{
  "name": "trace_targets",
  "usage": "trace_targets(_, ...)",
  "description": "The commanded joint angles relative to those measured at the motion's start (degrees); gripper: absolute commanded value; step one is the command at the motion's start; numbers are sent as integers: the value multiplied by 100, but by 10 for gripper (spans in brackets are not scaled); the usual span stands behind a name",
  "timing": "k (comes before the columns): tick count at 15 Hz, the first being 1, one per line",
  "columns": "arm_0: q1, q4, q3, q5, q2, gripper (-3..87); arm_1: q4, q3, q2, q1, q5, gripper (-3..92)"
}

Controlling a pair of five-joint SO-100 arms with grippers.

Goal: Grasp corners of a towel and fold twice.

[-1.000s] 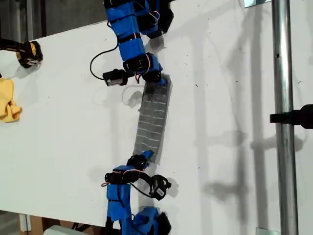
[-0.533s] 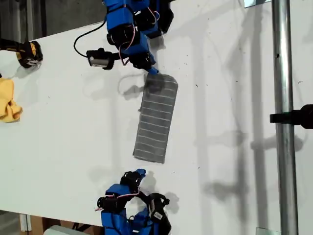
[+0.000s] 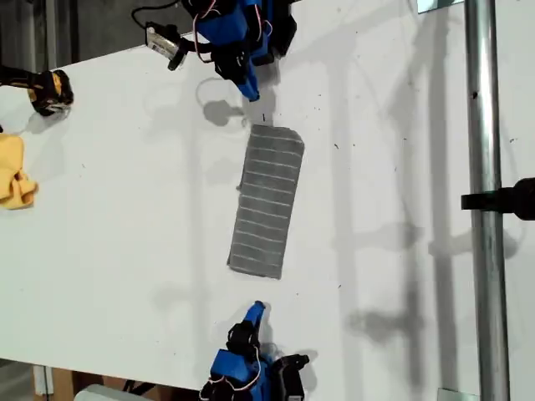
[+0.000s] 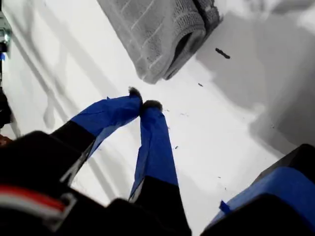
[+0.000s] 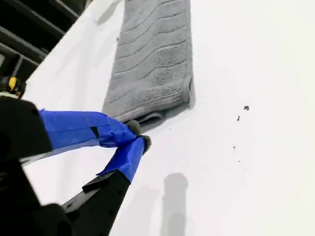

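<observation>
Grey towel with thin white stripes: lies in a narrow folded strip at the middle of the white table in the exterior view, flat, nothing touching it. Folding looks complete.

My first gripper: tips pinched together, empty, just off one rolled end.

My second gripper: tips together, empty, just off the other end.

Yellow cloth: left edge of the exterior view, apart.
</observation>
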Motion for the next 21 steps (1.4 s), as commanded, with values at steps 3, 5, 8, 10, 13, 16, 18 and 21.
trace_targets(3, 220, 0, 316, -185, 334, -10, -527, -650, -2153, -1011, 589, 242)
trace_targets(5, 202, 26, 334, -114, 334, -10, -1758, -870, -3744, -1178, 606, 475)
trace_targets(8, 229, 79, 316, -97, 334, -12, -2109, -729, -4860, -782, 984, 422)
trace_targets(10, 264, 105, 281, -114, 334, -12, -2030, -686, -5010, -396, 993, 423)
trace_targets(13, 378, 237, 185, -193, 334, -12, -2206, -598, -5344, -53, 782, 413)
trace_targets(16, 483, 281, 149, -264, 334, -12, -2944, -1564, -7726, 18, 396, 421)
trace_targets(18, 571, 308, 167, -325, 334, -12, -2487, -2628, -8798, 114, 79, 421)
trace_targets(21, 668, 334, 158, -378, 334, -12, -2426, -2742, -8842, 114, 97, 168)
